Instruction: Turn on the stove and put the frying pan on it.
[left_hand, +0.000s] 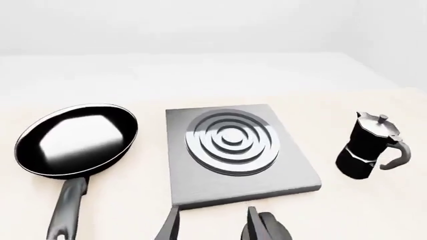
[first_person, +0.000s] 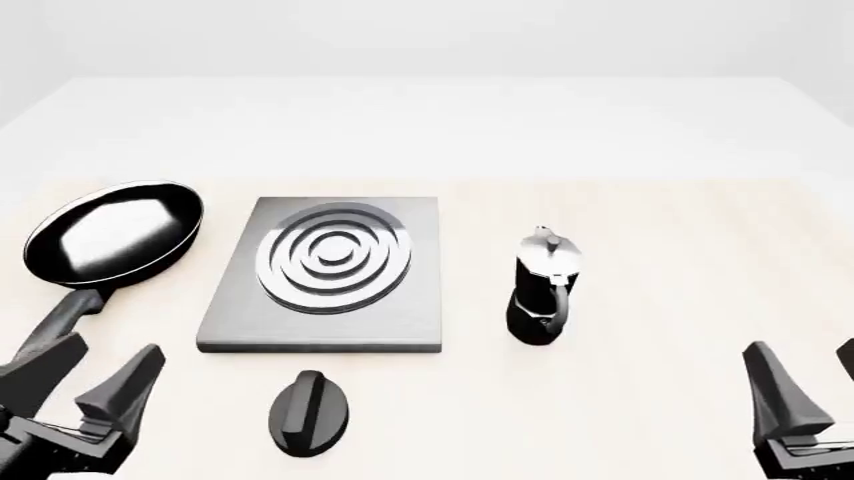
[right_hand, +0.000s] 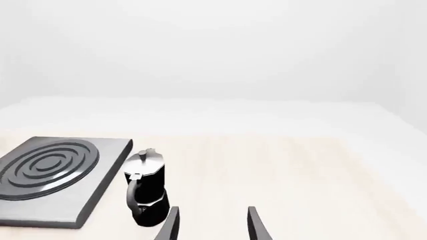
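The frying pan (first_person: 114, 232) lies at the left of the table, its long black handle (first_person: 64, 318) pointing toward the near edge. Right of it sits the stove (first_person: 407, 315), a grey slab with silver rings and nothing on it. Its black oval knob (first_person: 310, 412) lies separately in front of the slab. My left gripper (first_person: 87, 378) hovers open and empty near the handle's end, left of the knob. My right gripper (first_person: 810, 388) is open and empty at the near right. In the left wrist view the frying pan (left_hand: 77, 140), the stove (left_hand: 287, 172) and the knob (left_hand: 275, 229) show beyond the left gripper (left_hand: 212, 227).
A small black moka pot (first_person: 543, 290) with a silver lid stands upright just right of the stove. The right wrist view shows the moka pot (right_hand: 145, 192) and the stove (right_hand: 100, 192) ahead of the right gripper (right_hand: 212, 226). Pale tabletop spreads right of the pot.
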